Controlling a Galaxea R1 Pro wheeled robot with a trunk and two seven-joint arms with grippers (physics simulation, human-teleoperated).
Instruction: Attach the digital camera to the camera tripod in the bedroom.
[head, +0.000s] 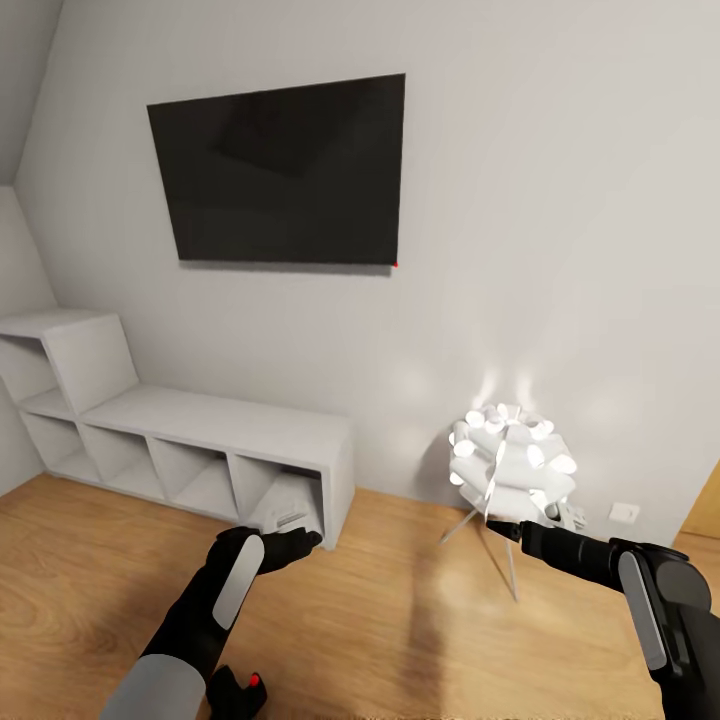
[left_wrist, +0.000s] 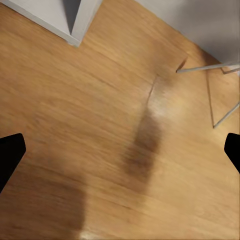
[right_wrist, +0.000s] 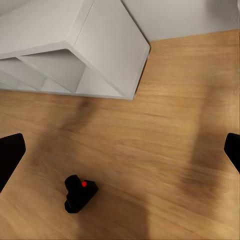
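The digital camera (head: 238, 692), small and black with a red dot on top, lies on the wood floor just below my left forearm; it also shows on the planks in my right wrist view. My left gripper (head: 300, 540) is held out in front of the shelf's end, open and empty, its fingertips (left_wrist: 10, 155) spread wide over bare floor. My right gripper (head: 505, 528) is also open and empty, level with the lamp's legs, its fingertips (right_wrist: 10, 155) wide apart above the floor. The camera tripod is out of view.
A grey cube shelf (head: 215, 425) runs along the pale wall, with a dark TV (head: 285, 170) above it. A lit white lamp (head: 510, 460) on thin splayed legs (left_wrist: 215, 100) stands at the right. A wall socket (head: 625, 512) and an oak door edge (head: 705, 520) are beyond.
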